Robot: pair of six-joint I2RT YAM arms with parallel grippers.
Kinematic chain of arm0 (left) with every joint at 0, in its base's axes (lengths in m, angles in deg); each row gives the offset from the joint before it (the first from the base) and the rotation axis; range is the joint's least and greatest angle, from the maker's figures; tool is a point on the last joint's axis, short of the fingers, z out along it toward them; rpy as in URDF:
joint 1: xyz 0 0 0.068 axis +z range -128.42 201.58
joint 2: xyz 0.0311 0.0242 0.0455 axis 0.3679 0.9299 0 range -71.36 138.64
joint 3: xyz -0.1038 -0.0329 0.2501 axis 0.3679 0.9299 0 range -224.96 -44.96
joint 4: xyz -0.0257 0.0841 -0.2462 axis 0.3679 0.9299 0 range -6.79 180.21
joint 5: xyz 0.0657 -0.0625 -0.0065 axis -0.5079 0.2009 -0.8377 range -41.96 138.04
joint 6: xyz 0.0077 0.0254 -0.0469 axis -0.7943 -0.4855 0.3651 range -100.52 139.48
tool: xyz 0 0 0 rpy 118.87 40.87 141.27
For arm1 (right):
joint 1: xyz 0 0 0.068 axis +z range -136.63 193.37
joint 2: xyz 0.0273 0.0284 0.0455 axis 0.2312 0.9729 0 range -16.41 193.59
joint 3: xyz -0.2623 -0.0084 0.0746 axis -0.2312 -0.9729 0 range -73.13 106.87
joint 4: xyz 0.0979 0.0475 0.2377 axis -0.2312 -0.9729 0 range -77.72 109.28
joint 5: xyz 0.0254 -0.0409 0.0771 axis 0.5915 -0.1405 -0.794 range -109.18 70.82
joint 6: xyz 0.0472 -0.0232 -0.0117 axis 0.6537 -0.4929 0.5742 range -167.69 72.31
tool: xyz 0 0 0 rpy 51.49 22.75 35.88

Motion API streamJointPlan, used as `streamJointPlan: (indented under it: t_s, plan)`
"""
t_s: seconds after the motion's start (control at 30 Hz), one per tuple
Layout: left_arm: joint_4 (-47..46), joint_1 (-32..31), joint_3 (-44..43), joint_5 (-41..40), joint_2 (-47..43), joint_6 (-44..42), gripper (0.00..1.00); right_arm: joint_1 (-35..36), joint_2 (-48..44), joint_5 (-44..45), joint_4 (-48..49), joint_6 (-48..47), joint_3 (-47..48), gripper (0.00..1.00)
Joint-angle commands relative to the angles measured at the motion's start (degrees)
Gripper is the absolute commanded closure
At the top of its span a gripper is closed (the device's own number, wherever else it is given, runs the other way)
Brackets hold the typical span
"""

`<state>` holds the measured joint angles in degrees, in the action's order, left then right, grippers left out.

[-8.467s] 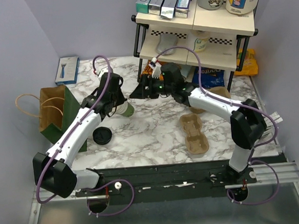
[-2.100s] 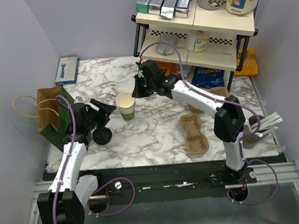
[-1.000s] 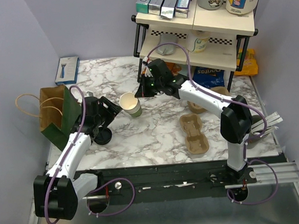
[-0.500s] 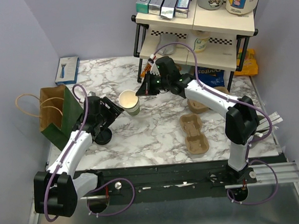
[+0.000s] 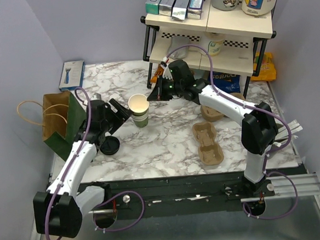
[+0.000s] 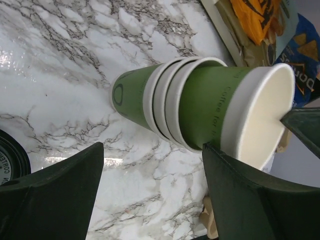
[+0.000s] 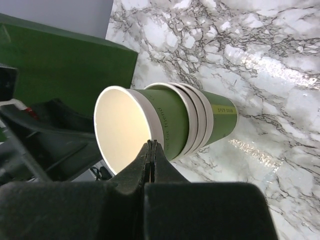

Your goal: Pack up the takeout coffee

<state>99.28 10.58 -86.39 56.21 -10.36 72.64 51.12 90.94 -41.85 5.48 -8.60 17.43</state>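
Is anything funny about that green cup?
Yes. The green cup is really several cups pushed one inside another; their extra rims show along its side. Its black lid lies apart on the table, not on the cup.

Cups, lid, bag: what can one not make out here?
Lid: left wrist view, cut off by the left edge.
Cups: print too small in the top view, sideways and partial in the wrist views.
Bag: top view, its own wall hides the inside.
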Motion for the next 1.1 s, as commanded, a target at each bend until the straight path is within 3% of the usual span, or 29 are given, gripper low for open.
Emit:
streamJointPlan:
  t_s: [0.0,0.03,0.07,0.47,0.73,0.87,1.07]
  plan:
    - [2.1,-0.2,-4.1,-1.1,-3.9,-1.8,0.09,-0.1,-1.7,2.5,-1.0,-2.7,2.2,0.99]
    - [3.5,-0.2,-4.9,-1.7,-4.5,-2.2,0.02,-0.1,-2.5,3.2,-1.4,-3.5,3.5,0.99]
    - [4.0,-0.2,-5.2,-2.4,-4.7,-2.3,0.01,-0.1,-2.8,3.4,-1.9,-3.8,4.0,0.99]
    - [7.3,-0.2,-10.2,-5.2,-1.2,-4.9,0.01,-1.8,-14.6,6.4,-1.5,-6.0,1.0,0.99]
    - [5.7,-1.6,-14.0,-5.3,7.1,-6.0,0.01,-4.3,-24.5,6.3,-1.2,-7.8,-14.7,0.99]
    - [6.8,-3.5,-17.5,-7.5,12.9,-8.4,0.01,-4.2,-28.7,0.4,0.5,-17.8,-24.5,0.99]
    - [11.0,-4.2,-21.1,-11.4,19.7,-10.4,0.05,-4.3,-30.5,-0.5,1.4,-19.9,-33.2,0.99]
